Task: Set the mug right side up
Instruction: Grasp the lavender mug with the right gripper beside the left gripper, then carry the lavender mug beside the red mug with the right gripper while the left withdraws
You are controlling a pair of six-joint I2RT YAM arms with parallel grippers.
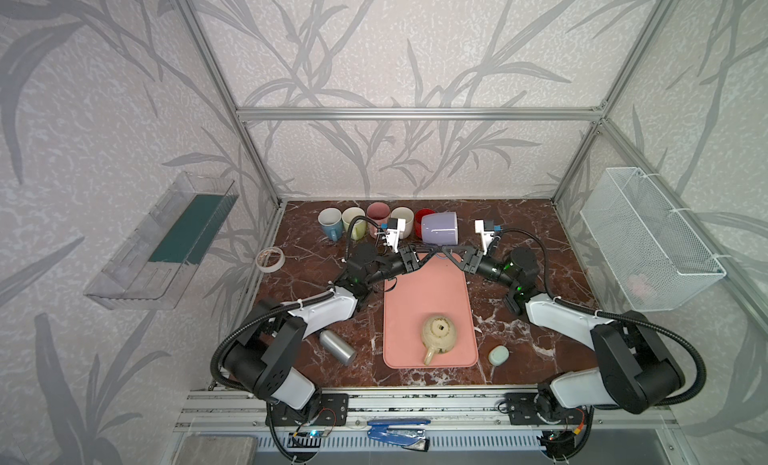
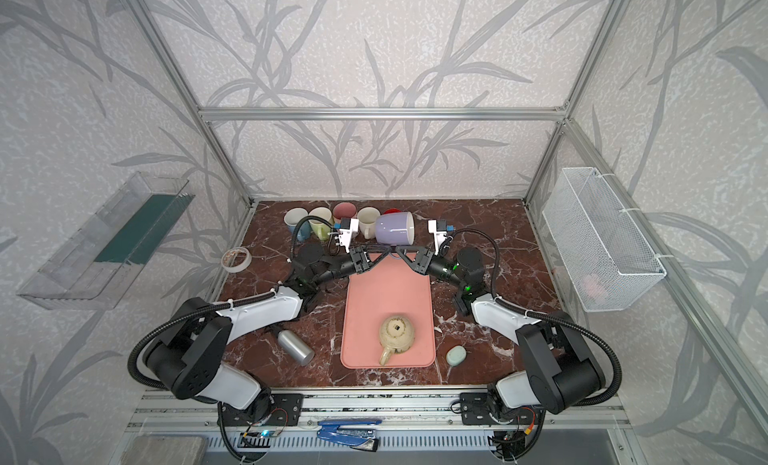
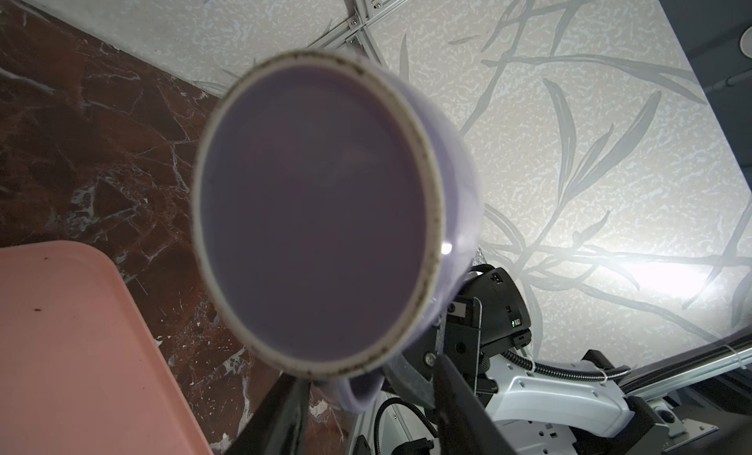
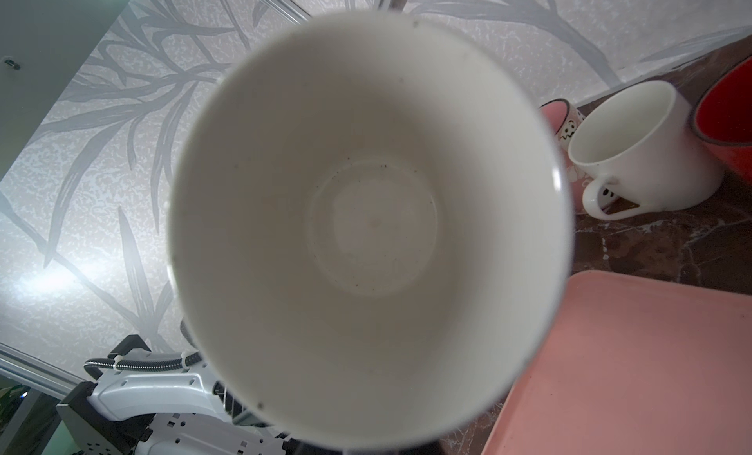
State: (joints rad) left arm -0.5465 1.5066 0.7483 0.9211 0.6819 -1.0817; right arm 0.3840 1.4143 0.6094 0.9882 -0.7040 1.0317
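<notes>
Mug [image 1: 439, 229] sideways, clamped atop right gripper [image 1: 445, 250] fingertips.

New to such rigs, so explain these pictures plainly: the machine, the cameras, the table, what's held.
It is a robot with two arms, each ending in a two-finger gripper. Both top views look down from overhead at the whole table; the other two come from cameras on the wrists. On the table: a pink mat with an upturned cream pot, a row of mugs at the back, a tape roll, a metal can and a green lump. The lilac mug is held up on its side near the mat's far end. The right gripper is shut on it; the left gripper is open at its handle. The left wrist sees its base, the right its inside.
</notes>
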